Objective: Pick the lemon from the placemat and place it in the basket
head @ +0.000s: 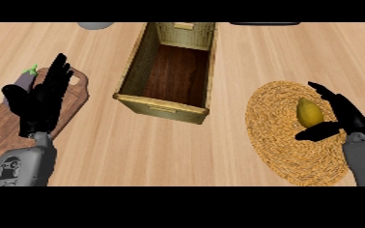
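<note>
A yellow lemon lies on the round woven placemat at the right of the counter. My right hand is right beside it, fingers straight behind the lemon and thumb stretched out below it, open and cupping around the fruit without closing. The wicker basket, a deep rectangular box with a dark wooden floor, stands in the middle, to the left of the placemat. My left hand rests open at the far left, fingers up.
A wooden cutting board lies under my left hand, with a dark eggplant partly hidden behind it. A grey round object and a dark object sit at the far edge.
</note>
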Robot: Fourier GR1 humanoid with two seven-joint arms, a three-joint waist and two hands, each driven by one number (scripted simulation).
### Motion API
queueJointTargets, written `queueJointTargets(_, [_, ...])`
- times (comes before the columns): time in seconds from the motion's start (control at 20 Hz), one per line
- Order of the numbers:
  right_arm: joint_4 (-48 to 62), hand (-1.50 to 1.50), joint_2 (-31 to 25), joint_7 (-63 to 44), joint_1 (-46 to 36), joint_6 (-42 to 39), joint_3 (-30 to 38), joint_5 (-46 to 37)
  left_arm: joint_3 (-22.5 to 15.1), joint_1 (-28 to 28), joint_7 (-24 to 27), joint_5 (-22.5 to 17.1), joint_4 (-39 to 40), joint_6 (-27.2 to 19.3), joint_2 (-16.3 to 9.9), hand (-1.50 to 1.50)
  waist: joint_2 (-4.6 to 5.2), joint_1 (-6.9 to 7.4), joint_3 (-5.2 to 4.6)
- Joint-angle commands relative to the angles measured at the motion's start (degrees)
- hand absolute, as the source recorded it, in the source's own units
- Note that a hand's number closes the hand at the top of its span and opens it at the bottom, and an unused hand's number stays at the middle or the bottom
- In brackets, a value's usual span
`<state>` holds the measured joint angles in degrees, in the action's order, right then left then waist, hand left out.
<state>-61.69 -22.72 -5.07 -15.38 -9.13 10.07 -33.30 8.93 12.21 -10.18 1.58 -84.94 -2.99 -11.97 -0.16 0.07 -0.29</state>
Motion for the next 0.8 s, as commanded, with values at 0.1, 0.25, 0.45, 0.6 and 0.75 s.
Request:
queueJointTargets(0.1, [2.95,1.5,0.2,3.15,-0.46,-2.47,-5.98,-4.66,-0.21,-0.34,1.95,0.77,1.5,-0.58,0.88,0.0,0.25,0.23,0.29])
queueJointTargets(0.25, [4.57,1.5,1.62,9.64,3.17,0.33,-3.01,-1.55,2.06,1.39,3.71,-0.73,5.84,1.3,-0.99,0.0,0.3,-0.34,0.29])
queueJointTargets(0.45, [2.07,1.5,2.73,6.39,1.45,-0.78,-3.78,-1.93,-1.28,0.2,0.44,2.28,1.1,-1.77,1.63,0.0,0.13,-0.11,0.29])
queueJointTargets(0.6, [5.65,1.5,4.97,6.75,0.26,2.43,-4.2,-3.41,0.52,1.99,-0.4,0.42,1.54,-0.4,0.04,0.0,0.28,0.34,0.32])
queueJointTargets(0.75, [-3.05,1.5,10.18,5.98,4.93,0.93,-9.14,-3.77,0.61,-2.89,3.27,0.1,1.07,0.25,0.66,0.0,-0.14,0.02,0.2])
